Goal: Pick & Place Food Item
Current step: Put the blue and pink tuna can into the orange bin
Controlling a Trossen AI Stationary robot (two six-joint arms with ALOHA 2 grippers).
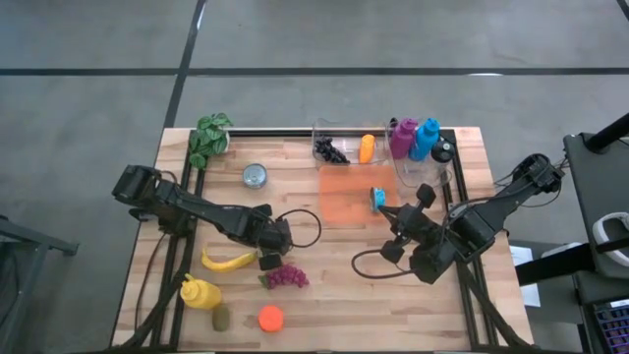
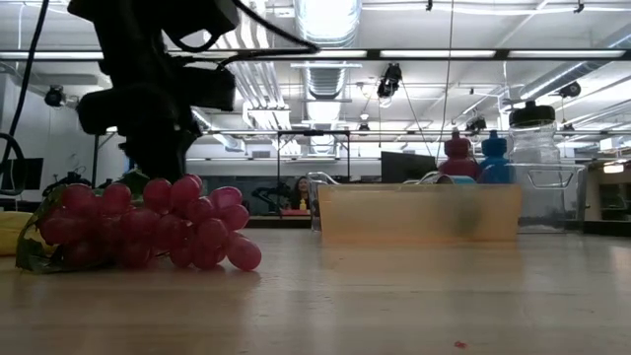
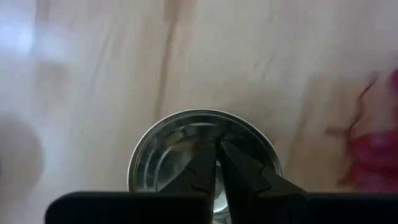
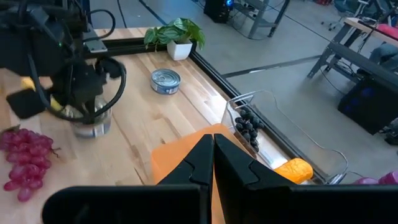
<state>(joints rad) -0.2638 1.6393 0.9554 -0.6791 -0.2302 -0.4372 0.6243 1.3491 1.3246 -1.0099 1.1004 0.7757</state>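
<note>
Hanging over a silver can (image 3: 204, 163) that the high view hides beneath it, the left gripper (image 1: 271, 254) has its fingers closed on the can's rim (can seen in both wrist views). Right gripper (image 1: 425, 195), fingers together and empty, sits by the orange tray (image 1: 346, 197). The clear bin (image 1: 339, 139) holds dark grapes (image 4: 247, 126) and an orange item (image 1: 367, 147). Red grapes (image 1: 286, 277) and banana (image 1: 227, 261) lie just beside the left gripper.
</note>
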